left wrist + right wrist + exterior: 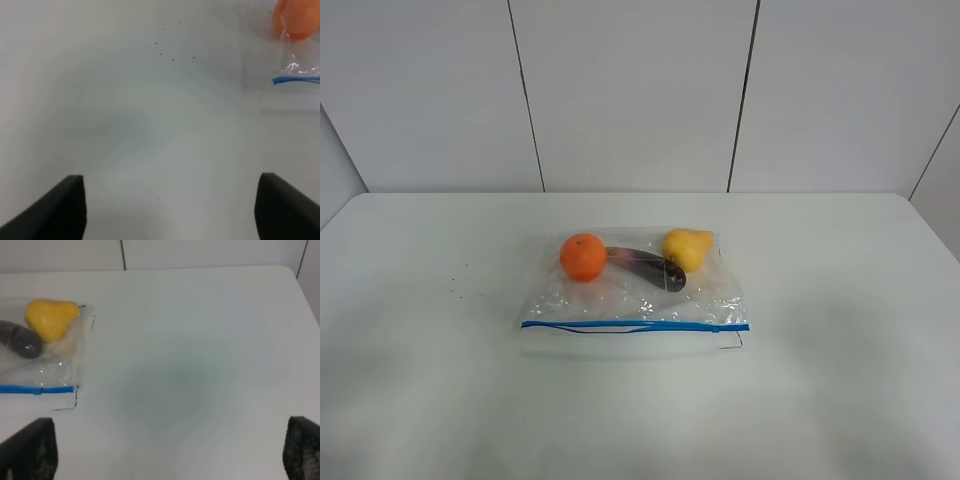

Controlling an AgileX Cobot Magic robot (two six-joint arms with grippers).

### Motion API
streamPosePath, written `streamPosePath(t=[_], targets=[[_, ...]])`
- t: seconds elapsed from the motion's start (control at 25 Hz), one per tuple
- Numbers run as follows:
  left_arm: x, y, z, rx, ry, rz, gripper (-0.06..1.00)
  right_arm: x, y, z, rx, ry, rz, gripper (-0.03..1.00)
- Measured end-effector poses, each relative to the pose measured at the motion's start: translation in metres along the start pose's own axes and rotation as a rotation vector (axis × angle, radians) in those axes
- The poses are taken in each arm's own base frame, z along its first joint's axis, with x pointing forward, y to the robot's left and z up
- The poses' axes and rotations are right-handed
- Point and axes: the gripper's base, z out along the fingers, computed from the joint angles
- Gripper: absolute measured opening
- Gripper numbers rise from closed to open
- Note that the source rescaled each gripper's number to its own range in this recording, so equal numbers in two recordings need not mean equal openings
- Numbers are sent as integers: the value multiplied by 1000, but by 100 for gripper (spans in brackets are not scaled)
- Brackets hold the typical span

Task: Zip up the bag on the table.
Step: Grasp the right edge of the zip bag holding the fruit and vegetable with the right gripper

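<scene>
The clear bag (635, 292) lies flat on the middle of the white table (840, 380), with its blue zip strip (635, 325) along the near edge. On the left half, a thin blue line bows a little below the strip. Inside are an orange (583, 256), a dark eggplant (650, 266) and a yellow pear (687, 248). No gripper shows in the exterior high view. The left gripper (170, 200) is open over bare table, with the bag's left corner (300, 70) off to one side. The right gripper (172, 440) is open, with the bag's right end (40, 355) off to one side.
Several tiny dark specks (455, 290) mark the table left of the bag. A white panelled wall (640, 90) stands behind the table's far edge. The table's right edge (305, 295) shows in the right wrist view.
</scene>
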Motion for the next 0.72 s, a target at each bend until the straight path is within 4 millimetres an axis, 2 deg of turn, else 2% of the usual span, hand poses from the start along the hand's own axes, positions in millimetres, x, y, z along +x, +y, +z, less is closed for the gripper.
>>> streamPosePath(t=[0.72], targets=[[0, 0, 0, 0, 0, 0, 76, 0, 0, 0, -2, 0, 1, 100]])
